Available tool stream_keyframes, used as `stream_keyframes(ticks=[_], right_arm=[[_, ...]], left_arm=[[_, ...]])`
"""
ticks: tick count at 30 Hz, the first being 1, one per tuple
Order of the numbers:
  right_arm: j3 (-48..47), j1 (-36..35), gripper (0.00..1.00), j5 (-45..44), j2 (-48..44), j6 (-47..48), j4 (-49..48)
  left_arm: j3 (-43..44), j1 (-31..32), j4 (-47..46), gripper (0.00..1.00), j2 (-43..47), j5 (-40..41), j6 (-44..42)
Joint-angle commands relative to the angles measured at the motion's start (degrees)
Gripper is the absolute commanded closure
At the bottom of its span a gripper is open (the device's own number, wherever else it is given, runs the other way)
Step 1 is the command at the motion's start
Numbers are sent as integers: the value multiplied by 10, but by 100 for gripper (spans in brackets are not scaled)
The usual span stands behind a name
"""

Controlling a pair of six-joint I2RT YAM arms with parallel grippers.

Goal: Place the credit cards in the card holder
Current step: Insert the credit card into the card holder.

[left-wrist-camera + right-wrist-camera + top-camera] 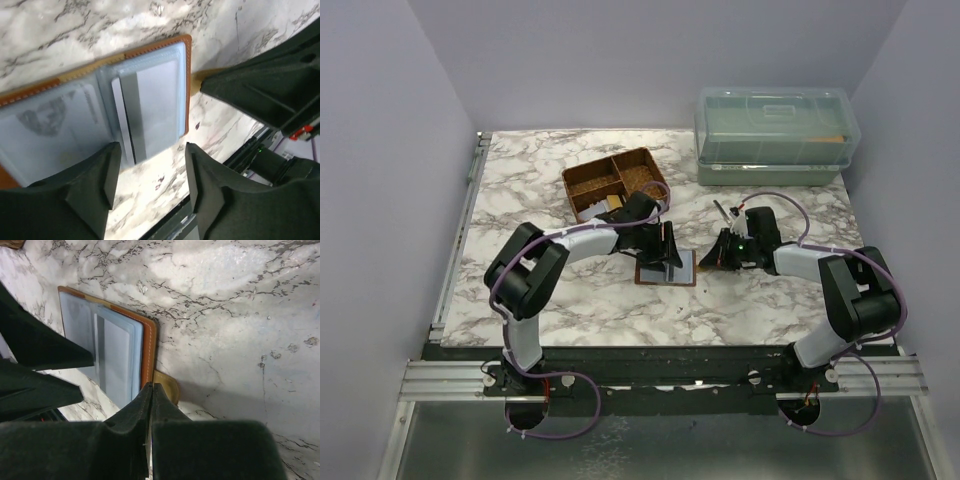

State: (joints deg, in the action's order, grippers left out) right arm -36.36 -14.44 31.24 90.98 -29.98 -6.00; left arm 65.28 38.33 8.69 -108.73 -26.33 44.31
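On the marble table [570, 300], my clenched right gripper [151, 386] apparently pins the card holder [148, 347] by its tab [167, 382], while my left gripper [152, 151] hangs released above a half-pocketed credit card [150, 110].

Glossy marble-patterned table [225, 315], brown leather-like card holder [148, 350], translucent plastic sleeves [117, 360]

The left arm [525, 268] and right arm [858, 290] are showing black joint housings with pale grey links. Lilac cables [782, 196] are looping along each. The left hand [152, 150] and right hand [151, 387] are presenting matte black wedge fingers.
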Motion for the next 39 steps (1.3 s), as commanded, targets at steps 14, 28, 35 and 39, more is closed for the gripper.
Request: stream_keyframes(ticks=[14, 28, 35, 39], right_arm=[[6, -3, 96, 19, 16, 8, -13], [14, -3, 96, 49, 51, -5, -49], [18, -4, 97, 63, 59, -16, -64], [22, -4, 97, 59, 54, -18, -63]], left_arm=[[-71, -96, 114, 3, 106, 65, -90], [-105, -84, -38, 26, 92, -54, 14], [-63, -18, -59, 34, 135, -19, 43], [-58, -1, -84, 34, 131, -14, 56]])
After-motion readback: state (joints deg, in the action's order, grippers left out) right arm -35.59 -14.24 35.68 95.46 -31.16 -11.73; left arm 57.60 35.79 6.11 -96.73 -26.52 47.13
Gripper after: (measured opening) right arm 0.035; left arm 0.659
